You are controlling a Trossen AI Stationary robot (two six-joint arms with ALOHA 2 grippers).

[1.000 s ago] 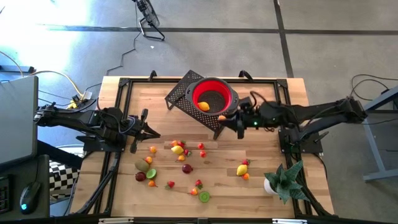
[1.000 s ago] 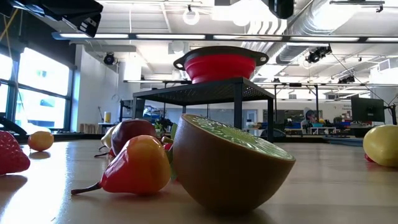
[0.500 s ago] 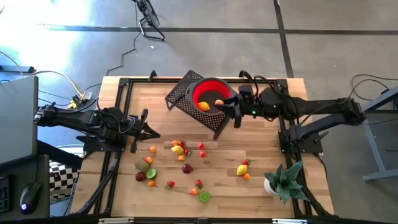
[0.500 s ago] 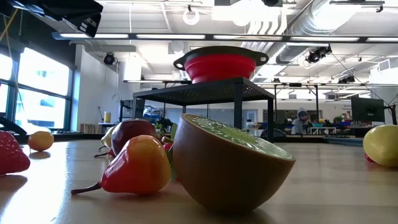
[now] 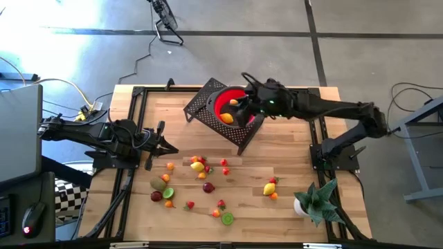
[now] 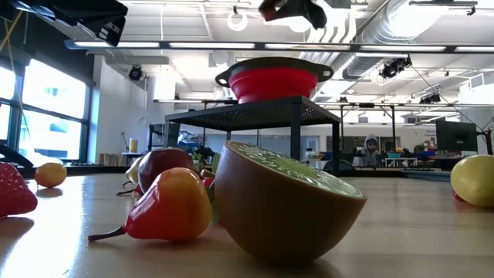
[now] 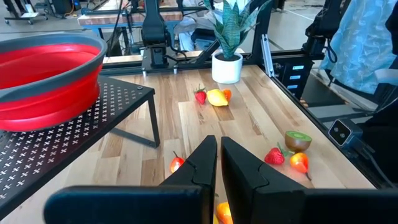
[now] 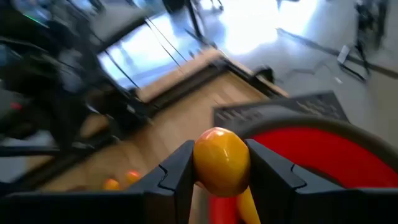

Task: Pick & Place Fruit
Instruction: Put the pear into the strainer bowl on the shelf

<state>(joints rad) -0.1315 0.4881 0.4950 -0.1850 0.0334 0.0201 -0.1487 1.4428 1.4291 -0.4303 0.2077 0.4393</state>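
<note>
Low view: halved kiwi nearest on the wooden bench, red bowl on its black rack behind, lit hall beyond. Above the bowl, right pincer pinching an orange fruit. Left of the bowl, left pincer pressed together.

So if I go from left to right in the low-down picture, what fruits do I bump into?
Strawberry → small orange fruit → red pear-shaped fruit → big kiwi half → yellow lemon.
</note>
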